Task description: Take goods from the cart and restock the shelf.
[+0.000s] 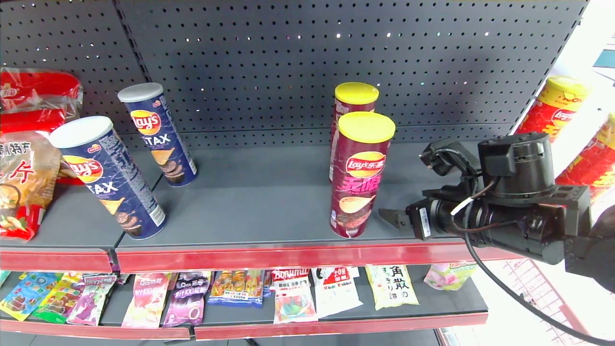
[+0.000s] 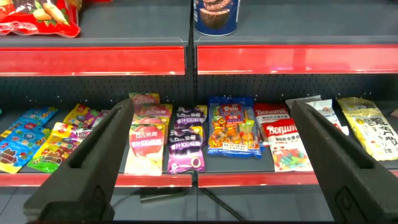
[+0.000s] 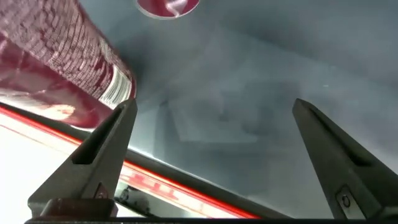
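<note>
Head view: your right pincer (image 1: 393, 218) sits level with the grey metal shelf (image 1: 269, 192), just above its red front strip (image 1: 288, 257). Directly ahead of its fingertips stands the front magenta cardboard can with a yellow lid (image 1: 361, 178), near but not touching. The can's long axis is upright, at a slant to the pincer's reach. A second magenta can with a yellow lid (image 1: 354, 98) stands behind the first, farther from the pincer. This arm is the nearer one to both cans.

Right wrist view: the right pincer (image 3: 214, 106) is spread wide and holds nothing. The front magenta can (image 3: 56, 56) lies outside the gap, beyond one finger (image 3: 102, 155), so it is not lined up between the jaws. The head view does not make that offset plain. I judge that the can is already placed, and that any retreat should draw straight back, away from that side.

Left wrist view: your left pincer (image 2: 211, 104) is also spread wide and empty. It faces the lower shelf, with coloured foil snack packets (image 2: 233, 127) ahead of it and well below the cans.
</note>
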Robot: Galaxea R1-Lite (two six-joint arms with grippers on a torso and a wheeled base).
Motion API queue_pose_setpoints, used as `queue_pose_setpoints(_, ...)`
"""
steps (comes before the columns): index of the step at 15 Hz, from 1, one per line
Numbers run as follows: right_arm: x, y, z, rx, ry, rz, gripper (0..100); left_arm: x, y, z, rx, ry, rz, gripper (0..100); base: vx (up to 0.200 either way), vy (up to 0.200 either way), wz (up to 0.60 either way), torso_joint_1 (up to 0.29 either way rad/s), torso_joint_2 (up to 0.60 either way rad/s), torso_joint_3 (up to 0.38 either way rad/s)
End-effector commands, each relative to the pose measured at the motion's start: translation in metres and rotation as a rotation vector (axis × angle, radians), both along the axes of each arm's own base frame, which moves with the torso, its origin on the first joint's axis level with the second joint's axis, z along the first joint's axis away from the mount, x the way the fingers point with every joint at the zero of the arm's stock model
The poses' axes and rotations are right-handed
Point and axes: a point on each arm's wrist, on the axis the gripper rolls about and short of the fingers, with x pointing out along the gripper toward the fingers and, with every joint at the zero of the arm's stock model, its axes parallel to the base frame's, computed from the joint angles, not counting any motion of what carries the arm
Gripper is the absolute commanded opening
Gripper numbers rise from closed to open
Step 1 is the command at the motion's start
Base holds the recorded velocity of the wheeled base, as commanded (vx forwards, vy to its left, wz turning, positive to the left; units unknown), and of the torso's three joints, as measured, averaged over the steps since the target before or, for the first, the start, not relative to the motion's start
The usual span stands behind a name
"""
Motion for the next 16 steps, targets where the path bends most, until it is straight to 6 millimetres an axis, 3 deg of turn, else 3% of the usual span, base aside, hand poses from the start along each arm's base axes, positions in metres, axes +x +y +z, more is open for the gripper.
queue_pose_setpoints(1,0.001,0.001,-0.002,-0.006,0.006,0.003,100,0.0,0.0,0.0,0.0,0.001,0.001,100,0.0,0.0,0.0,0.0,0.0,0.0)
queue_pose_setpoints(16,0.004,0.021,0.0,0.0,-0.005,0.055,100,0.0,0.0,0.0,0.0,0.002,0.001,100,0.0,0.0,0.0,0.0,0.0,0.0)
